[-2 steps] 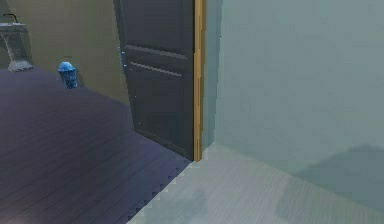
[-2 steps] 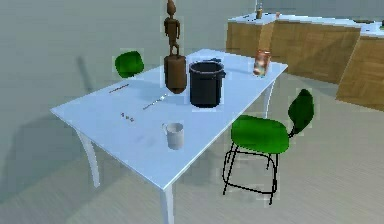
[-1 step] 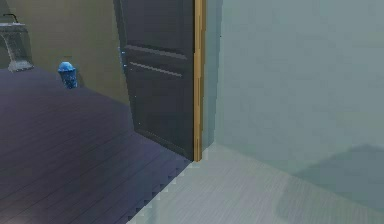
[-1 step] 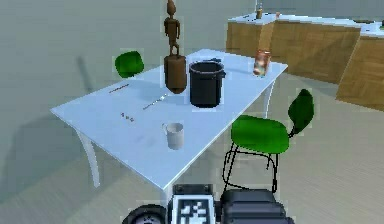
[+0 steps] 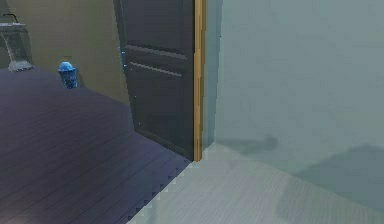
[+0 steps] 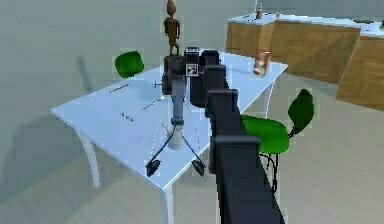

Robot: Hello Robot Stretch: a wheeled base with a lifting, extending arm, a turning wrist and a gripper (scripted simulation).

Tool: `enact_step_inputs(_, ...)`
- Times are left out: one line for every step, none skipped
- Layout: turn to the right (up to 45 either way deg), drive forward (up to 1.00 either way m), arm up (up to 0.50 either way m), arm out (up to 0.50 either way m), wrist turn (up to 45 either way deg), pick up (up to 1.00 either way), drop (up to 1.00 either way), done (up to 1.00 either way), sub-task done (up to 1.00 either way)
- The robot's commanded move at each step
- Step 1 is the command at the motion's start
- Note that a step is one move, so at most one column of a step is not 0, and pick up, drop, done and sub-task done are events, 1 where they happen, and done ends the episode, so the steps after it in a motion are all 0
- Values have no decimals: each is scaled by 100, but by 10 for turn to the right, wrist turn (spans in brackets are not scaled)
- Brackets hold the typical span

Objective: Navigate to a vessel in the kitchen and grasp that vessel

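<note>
In the arm side view your arm [image 6: 236,150] rises as a dark square bar from the bottom edge and reaches out over a pale table [image 6: 105,118]. The end effector [image 6: 174,168] hangs at the arm's far end, its dark body pointing down and its two thin fingers [image 6: 153,165] splaying toward the table's near corner. The fingers are spread wide apart. A pale shape [image 6: 178,140] lies between them at the table's edge, too small to make out, so you cannot tell whether the end effector holds anything. The likeliest vessel is that pale shape between the fingers. A small upright cylinder [image 6: 261,63], reddish and pale, stands on the far end of the table toward the view's right, well apart from the end effector. A slim brown statuette [image 6: 174,30] stands upright on the table behind the end effector, and a few thin dark utensils [image 6: 120,88] lie flat on the table toward the view's left. One green chair [image 6: 128,63] sits at the table's far side and another green chair [image 6: 268,130] stands just beside the arm on the view's right. Wooden counters [image 6: 300,42] run along the back at the upper right. In the forward view you face a dark panelled door [image 5: 155,75] with a wooden frame edge [image 5: 198,75] beside it and a pale green wall [image 5: 300,70] to its right. A small blue object [image 5: 67,73] rests on the dark plank floor [image 5: 70,155] near the far wall, and a grey pedestal sink [image 5: 15,45] shows at the view's upper left.
</note>
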Motion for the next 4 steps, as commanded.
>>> enact_step_inputs(0, 0, 0, 0, 450, 0, 0, 0, 0)
enact_step_inputs(0, 0, 0, 0, 450, 0, 0, 0, 0)
enact_step_inputs(0, 0, 0, 0, 450, 0, 0, 0, 0)
enact_step_inputs(0, 0, 0, 0, 330, 0, 0, 0, 0)
